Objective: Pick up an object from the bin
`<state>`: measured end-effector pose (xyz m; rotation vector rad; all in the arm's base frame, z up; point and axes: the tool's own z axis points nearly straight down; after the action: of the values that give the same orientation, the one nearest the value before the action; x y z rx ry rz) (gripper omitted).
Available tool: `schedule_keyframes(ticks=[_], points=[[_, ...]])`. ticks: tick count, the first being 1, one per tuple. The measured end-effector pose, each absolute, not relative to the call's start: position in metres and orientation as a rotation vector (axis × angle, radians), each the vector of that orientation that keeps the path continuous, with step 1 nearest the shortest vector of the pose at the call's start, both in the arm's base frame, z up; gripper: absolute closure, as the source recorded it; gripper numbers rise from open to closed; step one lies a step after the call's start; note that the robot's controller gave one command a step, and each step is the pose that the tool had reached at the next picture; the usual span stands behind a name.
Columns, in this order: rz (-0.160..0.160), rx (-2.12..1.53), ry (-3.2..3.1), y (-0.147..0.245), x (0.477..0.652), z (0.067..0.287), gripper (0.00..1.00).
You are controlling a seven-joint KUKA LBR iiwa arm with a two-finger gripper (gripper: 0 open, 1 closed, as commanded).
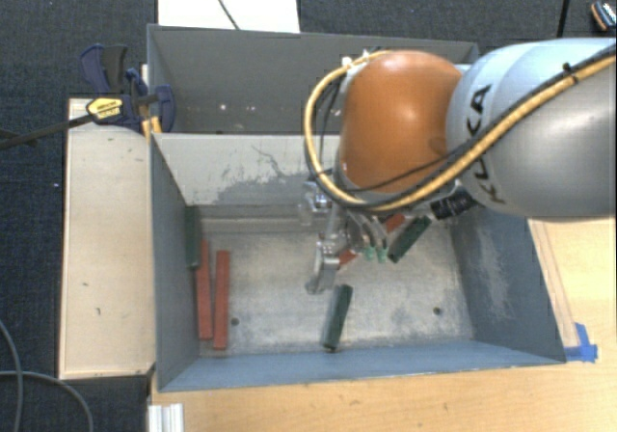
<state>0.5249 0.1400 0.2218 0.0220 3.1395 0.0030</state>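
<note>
Camera view, tool [326, 278] near dark green stick [335, 316], slim, lying tilted

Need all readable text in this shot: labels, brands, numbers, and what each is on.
"KUKA": on the arm's silver housing, running crosswise; a cable crosses the middle letters, so only the end letters read cleanly.
No print is readable on the red sticks, the dark green sticks or the bin.

The grey bin [415, 319] holds two red bars [221, 300] and a few dark green sticks [336, 316].
</note>
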Motion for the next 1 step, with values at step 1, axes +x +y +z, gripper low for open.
schedule_keyframes(ticks=[1], points=[[0.002,-0.312,3.126,0.165,0.4866,0.205,0.0]])
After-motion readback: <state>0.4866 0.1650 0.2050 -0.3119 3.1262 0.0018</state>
